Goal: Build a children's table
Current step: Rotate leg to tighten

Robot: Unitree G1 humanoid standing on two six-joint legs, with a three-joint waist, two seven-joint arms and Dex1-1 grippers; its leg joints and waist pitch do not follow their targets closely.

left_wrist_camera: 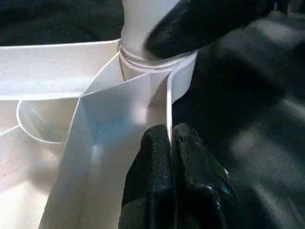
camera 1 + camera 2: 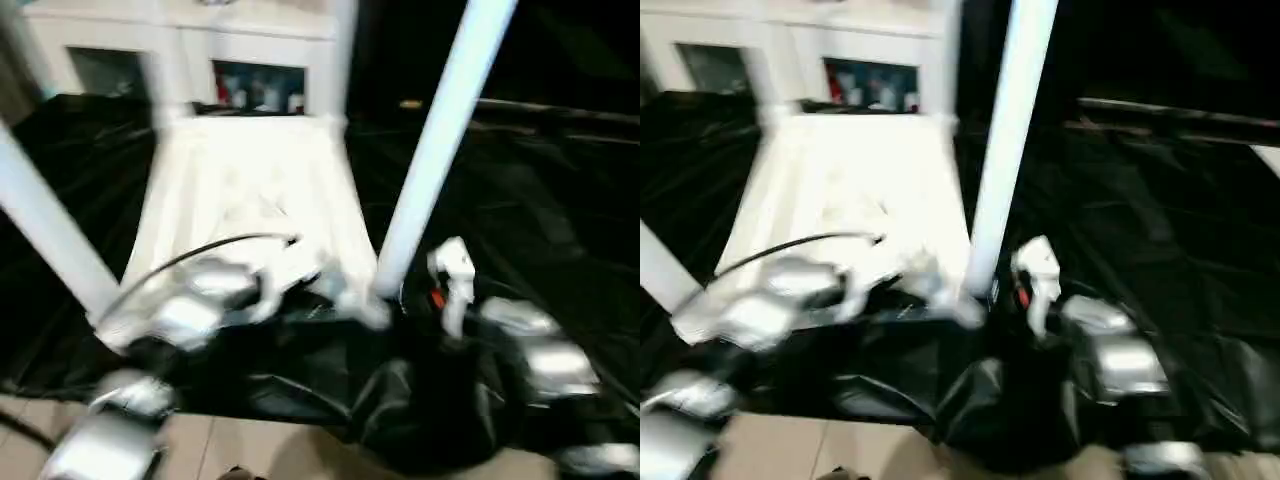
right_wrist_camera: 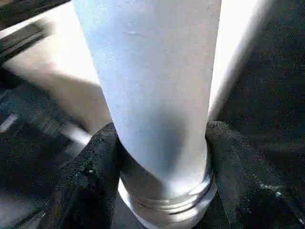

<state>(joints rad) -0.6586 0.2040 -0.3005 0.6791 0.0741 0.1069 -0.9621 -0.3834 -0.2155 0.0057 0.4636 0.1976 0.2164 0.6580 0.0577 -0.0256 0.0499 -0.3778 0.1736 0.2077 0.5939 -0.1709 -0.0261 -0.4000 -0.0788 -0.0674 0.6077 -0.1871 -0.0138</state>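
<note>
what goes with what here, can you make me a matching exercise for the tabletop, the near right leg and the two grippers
Things:
1. tabletop
2. near right leg
3. left gripper
4. right gripper

States:
A. fingers on either side of the leg, just above its base
B. lying ribbed side up on the black cloth
C. standing up in a corner socket
D. pinched shut on the thin rim of the tabletop

Pairs: 1-B, 2-C, 3-D, 4-A
</note>
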